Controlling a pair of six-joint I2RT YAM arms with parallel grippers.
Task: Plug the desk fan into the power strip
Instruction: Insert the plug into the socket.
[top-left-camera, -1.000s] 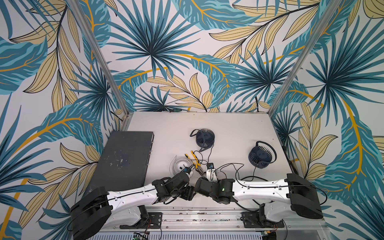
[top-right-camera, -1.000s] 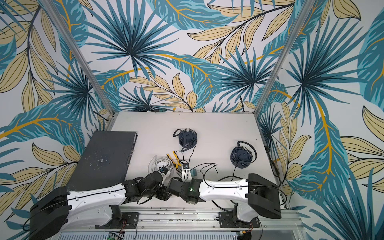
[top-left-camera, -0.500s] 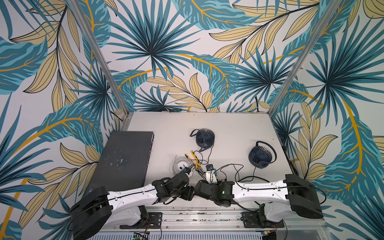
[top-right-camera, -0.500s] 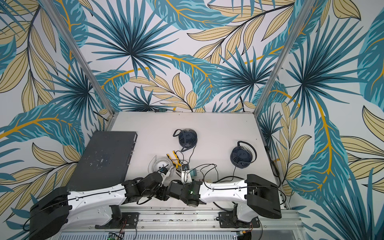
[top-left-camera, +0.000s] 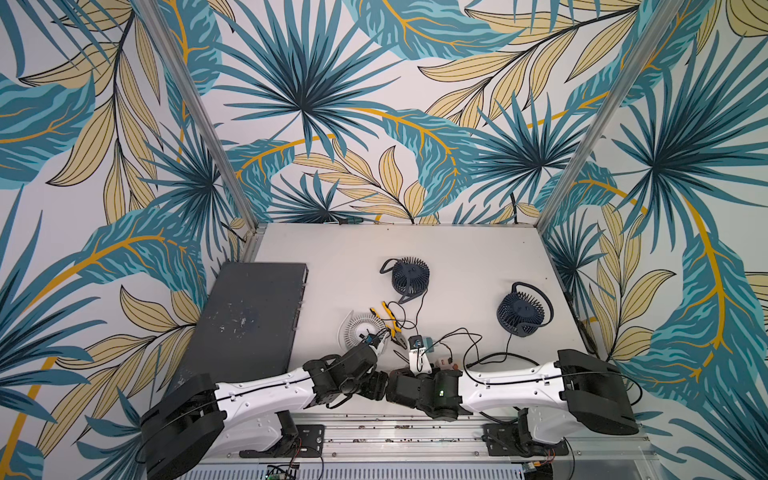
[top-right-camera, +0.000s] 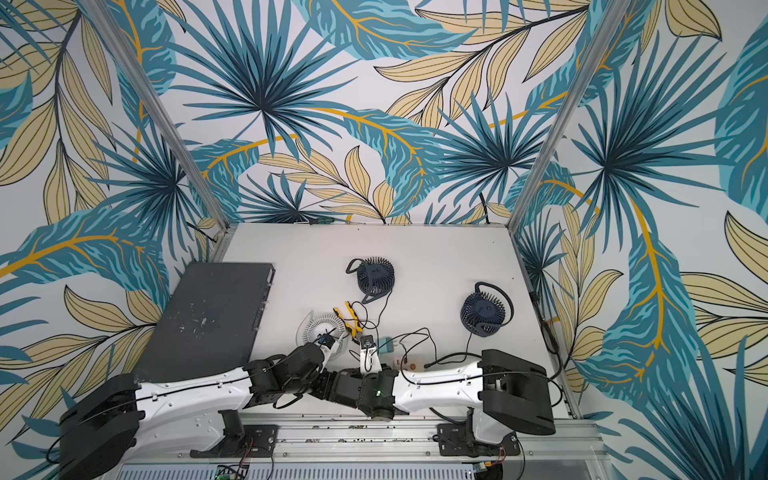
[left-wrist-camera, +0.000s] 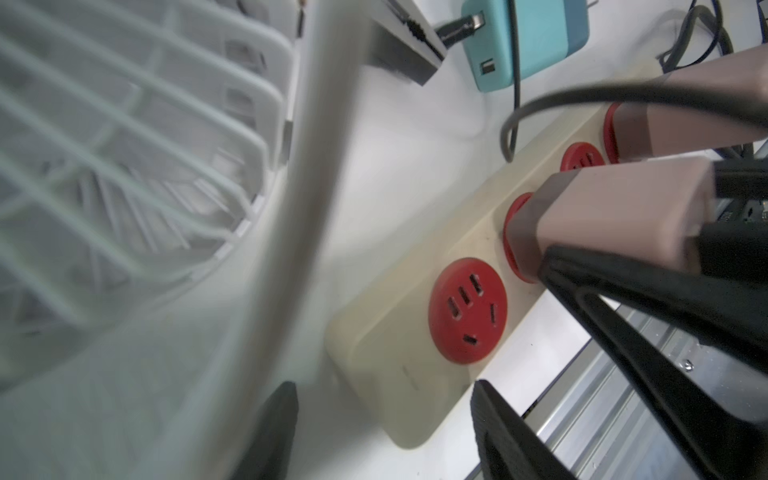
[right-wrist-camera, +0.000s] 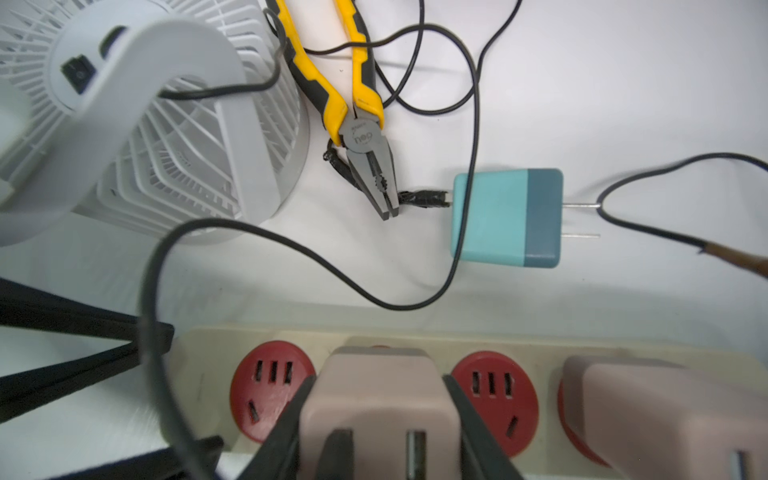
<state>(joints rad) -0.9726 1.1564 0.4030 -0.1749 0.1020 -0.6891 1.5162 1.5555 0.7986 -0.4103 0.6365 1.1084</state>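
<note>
The cream power strip (right-wrist-camera: 415, 336) with red sockets lies at the table's near edge, mostly under both wrists in the top views (top-left-camera: 445, 360). My right gripper (right-wrist-camera: 380, 419) is shut on a pink plug adapter (left-wrist-camera: 602, 216) that stands on the second socket. How deep its prongs sit is hidden. A black cord (right-wrist-camera: 149, 291) runs out of its back; which desk fan it leads to I cannot tell. My left gripper (left-wrist-camera: 386, 432) is open, its fingers (left-wrist-camera: 507, 436) straddling the strip's end (left-wrist-camera: 395, 316) without touching. A white desk fan (top-left-camera: 361, 328) lies just behind.
Two dark fans (top-left-camera: 409, 276) (top-left-camera: 521, 309) lie farther back. Yellow pliers (right-wrist-camera: 357, 124) and an unplugged teal adapter (right-wrist-camera: 505, 218) lie behind the strip among loose black cords. A second pink adapter (right-wrist-camera: 644, 407) fills the fourth socket. A dark slab (top-left-camera: 245, 320) is at left.
My right wrist has edged slightly toward the left arm and the near edge, the pink adapter still in its grip. The left arm has not moved.
</note>
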